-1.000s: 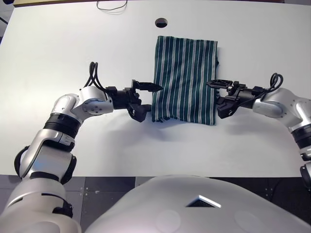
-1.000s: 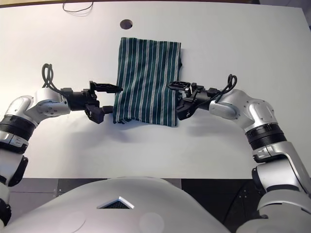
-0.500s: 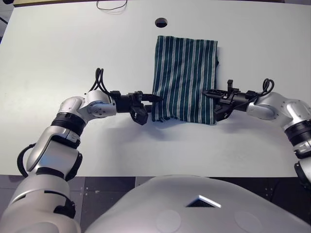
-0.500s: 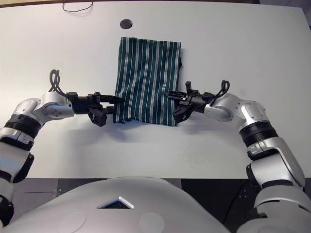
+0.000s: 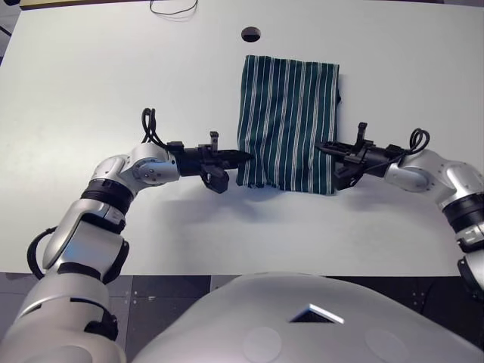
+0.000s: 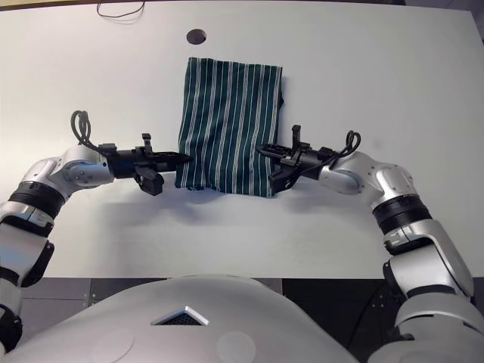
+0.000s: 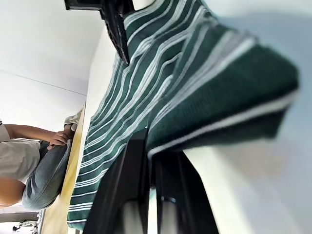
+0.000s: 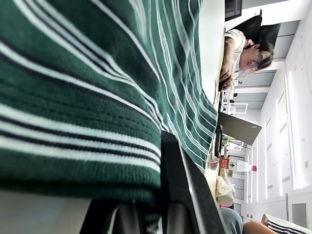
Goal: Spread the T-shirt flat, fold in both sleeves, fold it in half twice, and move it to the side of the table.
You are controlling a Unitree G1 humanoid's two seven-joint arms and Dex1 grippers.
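Observation:
The T-shirt (image 5: 289, 113), dark green with thin white stripes, lies folded into a long rectangle on the white table (image 5: 113, 76), a little right of centre. My left gripper (image 5: 229, 168) is at its near left corner, closed on the fabric edge. At the near right corner my right gripper (image 5: 333, 160) is closed in the same way. In the left wrist view the striped cloth (image 7: 161, 87) lies over a black finger (image 7: 131, 195). The right wrist view has the cloth (image 8: 73, 73) resting against a finger (image 8: 180, 195).
A round cable hole (image 5: 251, 35) sits in the table just beyond the shirt's far left corner. A black cable (image 5: 174, 9) loops at the far edge. Bare table spreads wide to the left and to the right of the shirt.
Both grippers have shifted slightly at the shirt's near corners. Their wrists have turned and the gaps between the fingers have closed. The shirt has not moved.

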